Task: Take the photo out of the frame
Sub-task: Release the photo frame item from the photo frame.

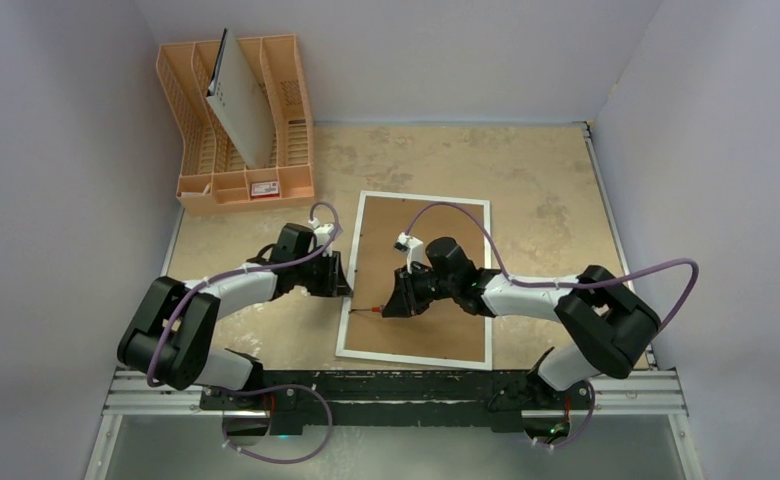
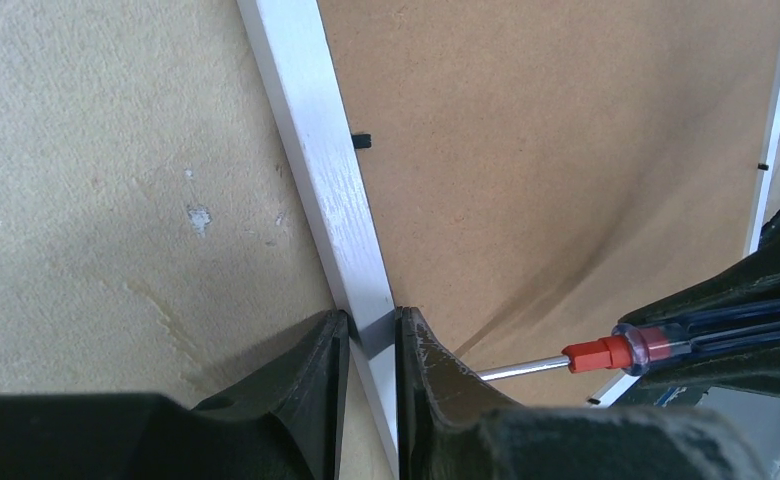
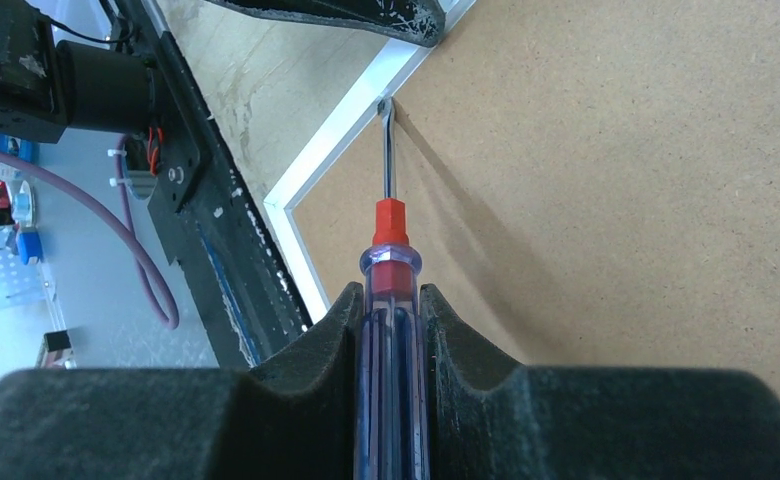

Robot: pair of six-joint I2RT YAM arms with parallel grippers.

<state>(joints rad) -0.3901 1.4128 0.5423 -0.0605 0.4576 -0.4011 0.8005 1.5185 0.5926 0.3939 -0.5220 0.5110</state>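
Brown fibreboard back of the frame (image 1: 456,335) facing up, flat on the beige surface (image 2: 116,200), left pincer (image 2: 371,335) clamped on its white side border, right pincer (image 3: 393,300) over the back — gripping a blue-handled screwdriver (image 3: 390,230), tip seemingly touching the border's inner edge.

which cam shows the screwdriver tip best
Right wrist: the screwdriver tip is sharp and central, set against the frame's white inner edge. Left wrist shows only the shaft and red collar; the tip is hidden behind the left gripper. Top external shows it as a tiny sliver.
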